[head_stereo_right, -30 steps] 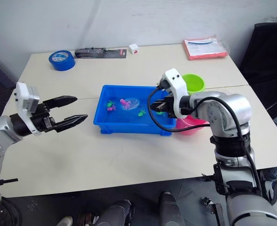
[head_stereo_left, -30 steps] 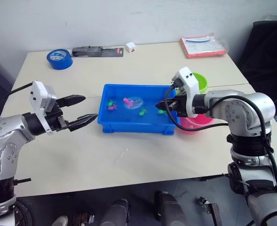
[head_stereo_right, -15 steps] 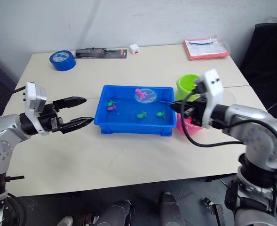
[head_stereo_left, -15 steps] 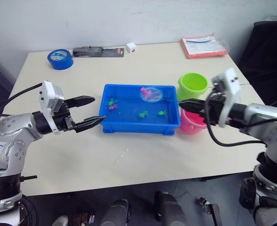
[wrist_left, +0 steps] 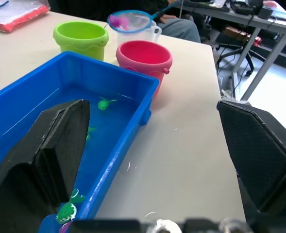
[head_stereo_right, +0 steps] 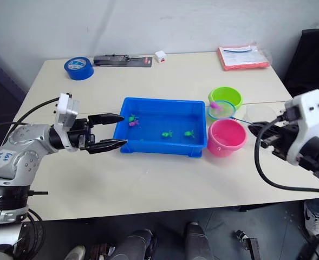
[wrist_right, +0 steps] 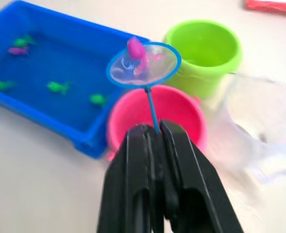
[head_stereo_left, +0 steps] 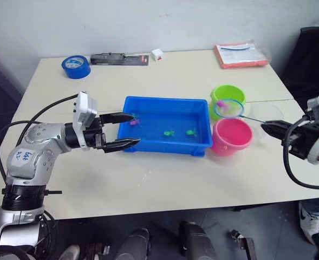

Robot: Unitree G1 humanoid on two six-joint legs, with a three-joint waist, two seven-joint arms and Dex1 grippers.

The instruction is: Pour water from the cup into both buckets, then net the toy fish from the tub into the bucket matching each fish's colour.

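Note:
The blue tub (head_stereo_left: pixel 148 142) holds water and several small toy fish: two green ones (head_stereo_left: pixel 169 132) mid-tub, and a pink one (head_stereo_left: pixel 133 123) near its left end. My right gripper (wrist_right: pixel 152 130) is shut on the thin handle of the net (head_stereo_left: pixel 228 108). The hoop hangs in the air over the gap between the green bucket (head_stereo_left: pixel 228 95) and the pink bucket (head_stereo_left: pixel 232 136), with a pink fish (wrist_right: pixel 135 49) lying in its mesh. The clear cup (head_stereo_left: pixel 267 115) stands just right of the buckets. My left gripper (head_stereo_left: pixel 135 129) is open at the tub's left end.
Along the table's far edge lie a blue tape roll (head_stereo_left: pixel 76 66), a black tool (head_stereo_left: pixel 118 58), a small white box (head_stereo_left: pixel 158 54) and a red packet (head_stereo_left: pixel 240 55). A black chair stands off the table's right corner.
My right gripper has drawn back to the right, lifting the net with the pink fish out of the tub to above the buckets. My left gripper has moved up to the tub's left end.

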